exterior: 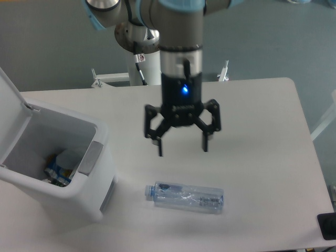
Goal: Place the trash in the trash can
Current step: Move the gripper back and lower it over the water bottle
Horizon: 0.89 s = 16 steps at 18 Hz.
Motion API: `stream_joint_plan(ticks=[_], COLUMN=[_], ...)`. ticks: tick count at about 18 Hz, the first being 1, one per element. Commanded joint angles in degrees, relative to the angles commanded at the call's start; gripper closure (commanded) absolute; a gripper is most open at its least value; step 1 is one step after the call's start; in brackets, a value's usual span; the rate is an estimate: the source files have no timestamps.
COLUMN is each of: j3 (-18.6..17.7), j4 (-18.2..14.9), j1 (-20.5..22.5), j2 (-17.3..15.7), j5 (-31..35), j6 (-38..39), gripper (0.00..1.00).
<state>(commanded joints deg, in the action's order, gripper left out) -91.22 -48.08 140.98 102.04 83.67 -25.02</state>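
Clear plastic bottle with a bluish cap (185, 196) lies on its side on the pale grey tabletop (257, 131), cap pointing toward the white boxy plastic trash can (68, 181). That bin stands at the left edge, its hinged white lid (9, 113) tipped up and a grey panel (90, 157) on its front rim; inside, something whitish and a bluish item show, too small to tell apart. Above the bottle hangs the robot's black two-finger hand (181, 149), fingers spread wide and empty, a blue light glowing on its body.
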Motion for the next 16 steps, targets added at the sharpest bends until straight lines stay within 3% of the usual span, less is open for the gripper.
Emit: stream_joint_plan(ticks=[4,7,12,16], j3=[-2.3,-2.7,-3.5,-0.1], j4=[-0.3,0.0,-0.4,-0.5], j1=[0.3,0.0,-0.1,-1.3], j2=[3.9,7.5,9.2,12.7], j5=[2.2,7.1,7.2,7.1], j6=[-24.1,-36.6,-48.0,-52.9], gripper=[0.0,0.0,0.01,0.01])
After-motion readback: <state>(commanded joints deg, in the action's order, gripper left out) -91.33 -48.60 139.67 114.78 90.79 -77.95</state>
